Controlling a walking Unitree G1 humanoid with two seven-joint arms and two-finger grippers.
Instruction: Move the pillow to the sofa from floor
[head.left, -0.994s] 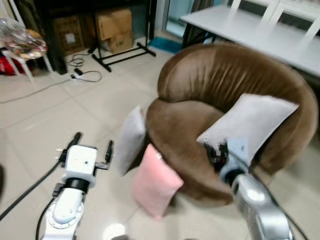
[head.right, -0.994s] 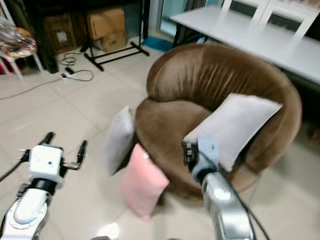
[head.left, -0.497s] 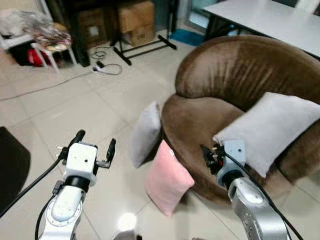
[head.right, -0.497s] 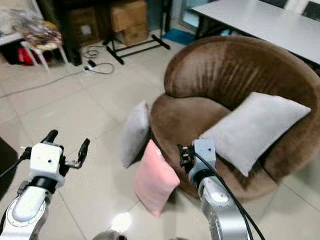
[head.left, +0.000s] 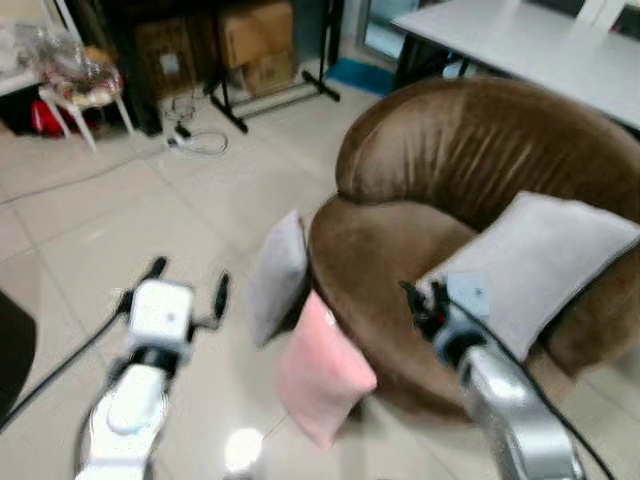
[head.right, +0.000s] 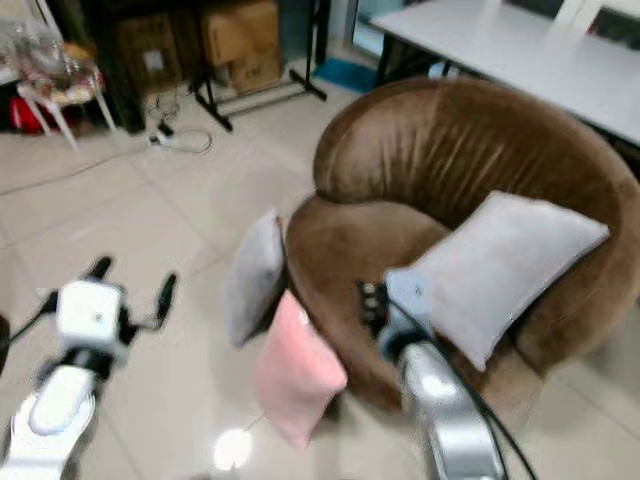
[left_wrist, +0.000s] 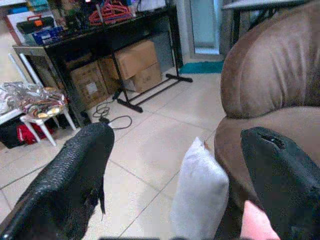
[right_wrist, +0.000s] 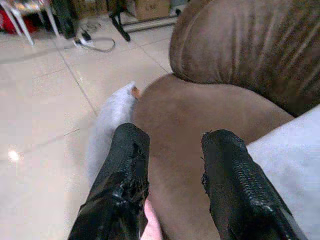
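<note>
Pink pillow stands on edge on floor leaning vs brown sofa front, between both empty open claws: left claw out to its left, right claw above-right over seat, about equally near.

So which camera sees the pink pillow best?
The left eye view: the whole pink pillow shows, propped on the floor against the brown sofa. The right eye view shows it whole too. The left wrist view catches one corner; the right wrist view, a sliver between the claw's fingers.
</note>
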